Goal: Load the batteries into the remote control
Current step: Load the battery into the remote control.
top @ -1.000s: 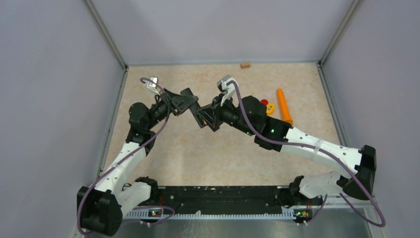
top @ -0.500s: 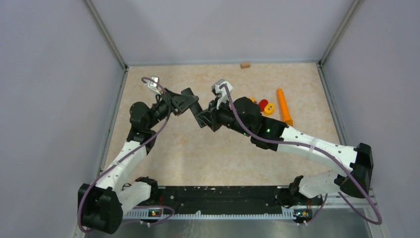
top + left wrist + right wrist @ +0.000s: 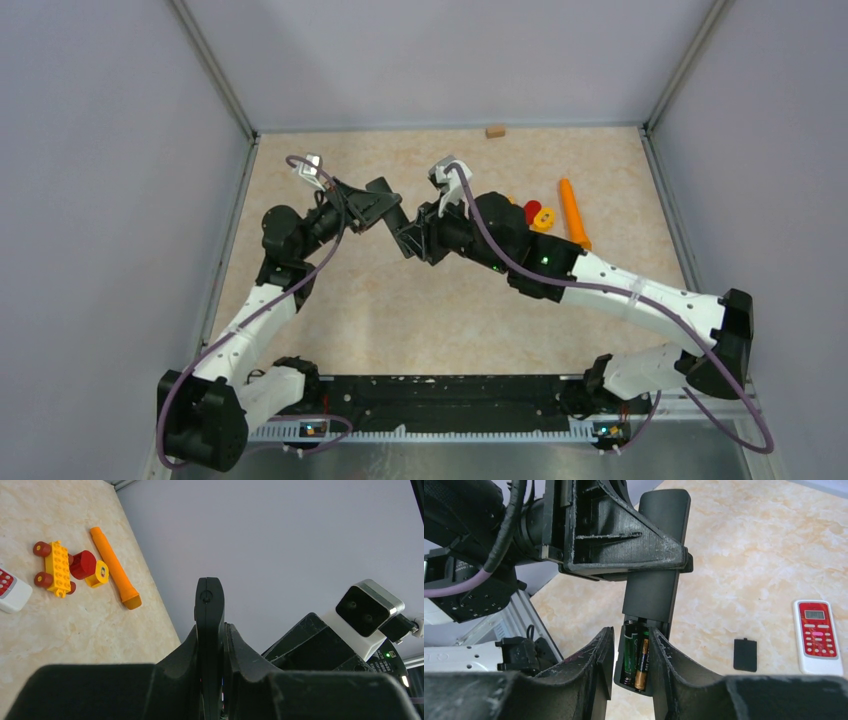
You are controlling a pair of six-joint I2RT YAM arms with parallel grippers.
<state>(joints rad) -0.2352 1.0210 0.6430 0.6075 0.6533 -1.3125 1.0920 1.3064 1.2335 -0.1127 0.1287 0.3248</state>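
Two batteries sit side by side in the open back of the remote control
Both lie right between the fingers of the right gripper, which stand a little apart and grip nothing that I can see. Above those fingers, the left gripper is closed tight on the remote control and holds it up off the table. The little black lid lies down there, well off to one side of the fingers. With no lid on, a battery could pop out and drop if a finger bumps it, or if the remote control tips
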